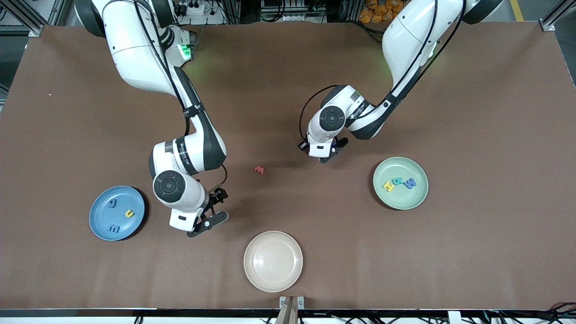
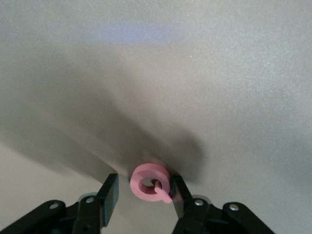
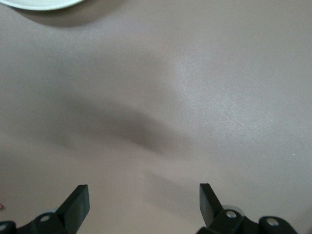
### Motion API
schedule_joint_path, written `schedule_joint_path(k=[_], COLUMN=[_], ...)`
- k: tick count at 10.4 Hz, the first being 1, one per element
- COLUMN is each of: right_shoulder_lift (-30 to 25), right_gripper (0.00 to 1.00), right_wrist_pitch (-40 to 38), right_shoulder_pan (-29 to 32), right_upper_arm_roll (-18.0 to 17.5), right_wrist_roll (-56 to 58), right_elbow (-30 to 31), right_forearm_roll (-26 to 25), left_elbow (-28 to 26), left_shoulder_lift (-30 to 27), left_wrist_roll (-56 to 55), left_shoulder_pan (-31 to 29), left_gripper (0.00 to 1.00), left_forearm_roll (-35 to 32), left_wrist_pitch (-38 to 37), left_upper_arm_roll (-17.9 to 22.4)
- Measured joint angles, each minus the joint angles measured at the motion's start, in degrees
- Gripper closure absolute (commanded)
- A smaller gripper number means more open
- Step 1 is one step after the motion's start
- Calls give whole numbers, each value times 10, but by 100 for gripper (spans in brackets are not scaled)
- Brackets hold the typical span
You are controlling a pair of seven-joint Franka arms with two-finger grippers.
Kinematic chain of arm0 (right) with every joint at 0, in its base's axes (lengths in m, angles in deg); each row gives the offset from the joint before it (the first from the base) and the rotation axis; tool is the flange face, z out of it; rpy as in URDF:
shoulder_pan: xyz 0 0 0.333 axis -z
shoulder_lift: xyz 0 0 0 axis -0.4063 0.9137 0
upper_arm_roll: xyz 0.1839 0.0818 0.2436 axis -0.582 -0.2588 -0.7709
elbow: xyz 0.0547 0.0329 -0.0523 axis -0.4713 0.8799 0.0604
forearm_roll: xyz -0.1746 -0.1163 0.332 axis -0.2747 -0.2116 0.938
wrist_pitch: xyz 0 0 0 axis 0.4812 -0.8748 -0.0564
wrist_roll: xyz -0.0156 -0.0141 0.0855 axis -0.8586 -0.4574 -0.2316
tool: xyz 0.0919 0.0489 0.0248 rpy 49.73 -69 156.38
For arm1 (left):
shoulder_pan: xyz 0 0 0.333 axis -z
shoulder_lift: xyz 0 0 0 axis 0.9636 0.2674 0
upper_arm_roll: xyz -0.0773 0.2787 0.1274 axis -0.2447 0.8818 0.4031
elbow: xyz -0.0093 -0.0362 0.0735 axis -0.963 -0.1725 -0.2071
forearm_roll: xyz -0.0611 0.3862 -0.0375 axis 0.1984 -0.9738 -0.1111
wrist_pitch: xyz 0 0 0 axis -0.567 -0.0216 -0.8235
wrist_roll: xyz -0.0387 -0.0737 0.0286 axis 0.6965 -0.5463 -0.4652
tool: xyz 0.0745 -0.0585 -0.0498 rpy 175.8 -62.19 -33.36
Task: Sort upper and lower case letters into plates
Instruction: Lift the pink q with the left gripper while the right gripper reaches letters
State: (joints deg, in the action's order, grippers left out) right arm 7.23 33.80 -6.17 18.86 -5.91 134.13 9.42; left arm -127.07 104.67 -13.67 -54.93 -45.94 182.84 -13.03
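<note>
A pink-red letter Q [image 2: 148,183] lies on the table between the fingers of my left gripper [image 2: 145,180]. One finger touches it and the other stands a little apart, so the gripper is open. In the front view that gripper [image 1: 325,157] is low over the middle of the table and hides the Q. A red letter w [image 1: 259,169] lies beside it, toward the right arm's end. The blue plate [image 1: 101,216] holds three letters, and so does the pale green plate [image 1: 400,200]. My right gripper [image 1: 211,220] hangs open and empty beside the blue plate.
A cream plate [image 1: 273,261] with nothing in it sits near the front edge of the table, nearer to the front camera than the red w. Its rim [image 3: 39,4] shows at the edge of the right wrist view.
</note>
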Motion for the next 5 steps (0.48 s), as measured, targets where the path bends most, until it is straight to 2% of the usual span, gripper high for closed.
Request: schedule_joint_path(k=[2, 4, 5], right_shoulder_lift=[0, 0, 0], right_gripper=[0, 0, 0], right_wrist_pitch=[0, 0, 0], right_shoulder_pan=[0, 0, 0], right_upper_arm_roll=[0, 0, 0], right_wrist_roll=[0, 0, 0], right_elbow=[0, -1, -1], right_forearm_roll=[0, 0, 0], left_elbow=[0, 1, 1], left_shoulder_lift=[0, 0, -1], left_wrist_roll=[0, 0, 0], left_shoulder_pan=[0, 0, 0], left_gripper=[57, 63, 70], left_forearm_roll=[0, 0, 0], left_wrist_pitch=[0, 1, 1], left_upper_arm_roll=[0, 0, -1])
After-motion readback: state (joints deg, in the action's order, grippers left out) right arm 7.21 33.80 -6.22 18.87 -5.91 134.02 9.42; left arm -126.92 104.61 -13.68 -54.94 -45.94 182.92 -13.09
